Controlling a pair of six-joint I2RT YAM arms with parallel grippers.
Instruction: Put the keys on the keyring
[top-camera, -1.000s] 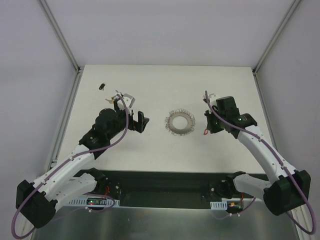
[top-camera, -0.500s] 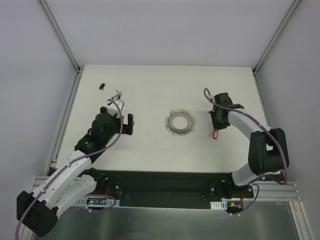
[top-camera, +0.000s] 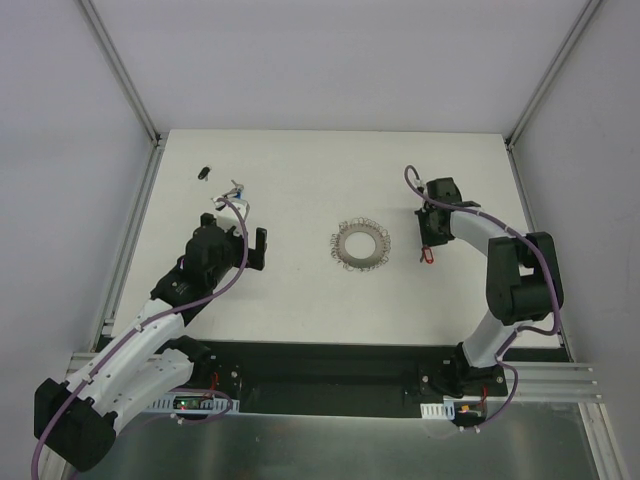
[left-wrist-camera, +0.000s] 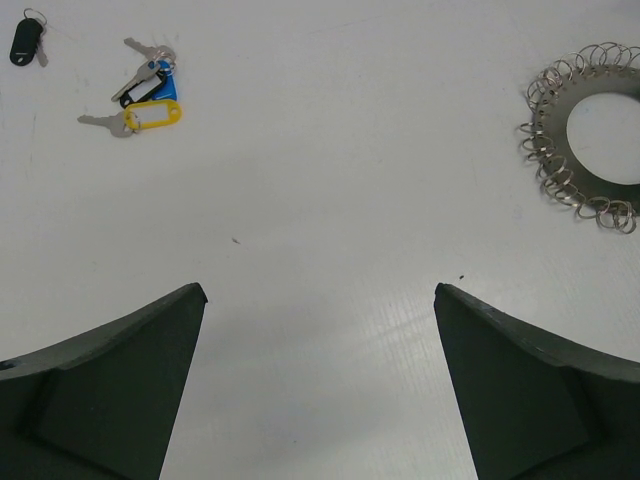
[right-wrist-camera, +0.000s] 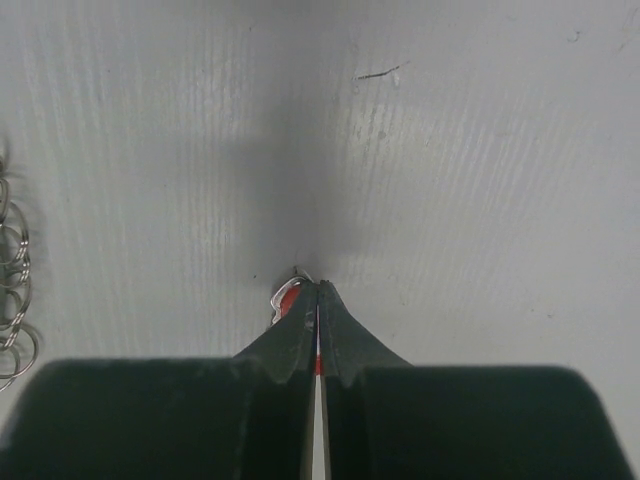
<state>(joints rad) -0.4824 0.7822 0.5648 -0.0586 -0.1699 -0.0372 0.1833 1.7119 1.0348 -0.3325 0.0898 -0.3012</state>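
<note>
Tapered right fingers (right-wrist-camera: 305, 306), red-tagged key (right-wrist-camera: 287, 296), now farther back

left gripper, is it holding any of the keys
No, the left gripper is open, with the tagged keys lying on the table apart from it.

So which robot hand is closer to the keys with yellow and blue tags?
Left. The left gripper is open, a little nearer the robot than the yellow- and blue-tagged keys. The right gripper is to the right of the keyring, shut on a red-tagged key.
</note>
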